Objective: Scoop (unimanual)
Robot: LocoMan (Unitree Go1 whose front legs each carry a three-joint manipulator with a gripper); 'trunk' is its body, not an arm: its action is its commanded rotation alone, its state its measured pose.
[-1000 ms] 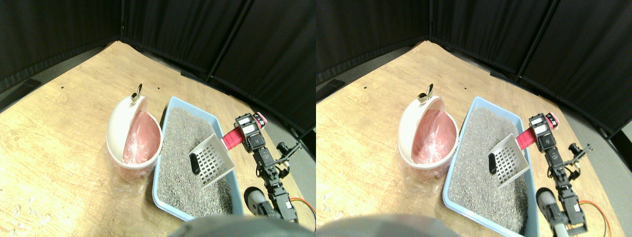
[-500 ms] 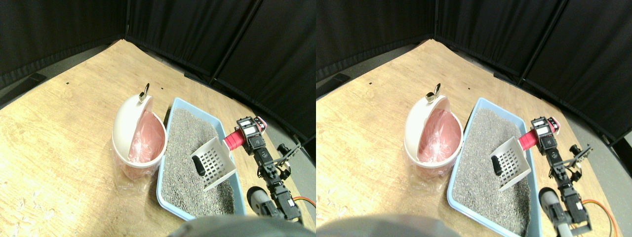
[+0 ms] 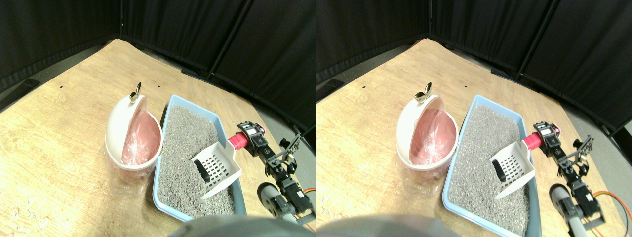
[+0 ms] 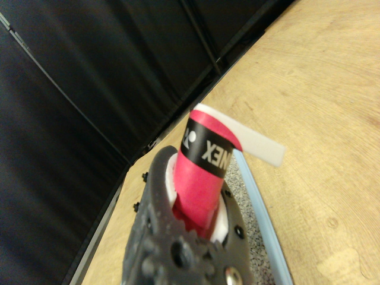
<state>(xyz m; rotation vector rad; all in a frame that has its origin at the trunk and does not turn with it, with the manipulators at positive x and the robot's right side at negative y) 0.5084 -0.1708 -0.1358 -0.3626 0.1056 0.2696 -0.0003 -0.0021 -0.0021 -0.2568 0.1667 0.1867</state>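
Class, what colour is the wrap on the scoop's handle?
Red wrap with a black band, clearest in the wrist view.

The only lettering I can read is on the thick red wrapped handle (image 4: pixel 199 178): a black band (image 4: pixel 208 151) runs round it near its far end, with white capitals "NEX" and a small white emblem beside them. The word is cut off by the curve. Nothing else carries legible writing.

Right gripper (image 3: pixel 249 137) clamped, arm reaching from lower right.
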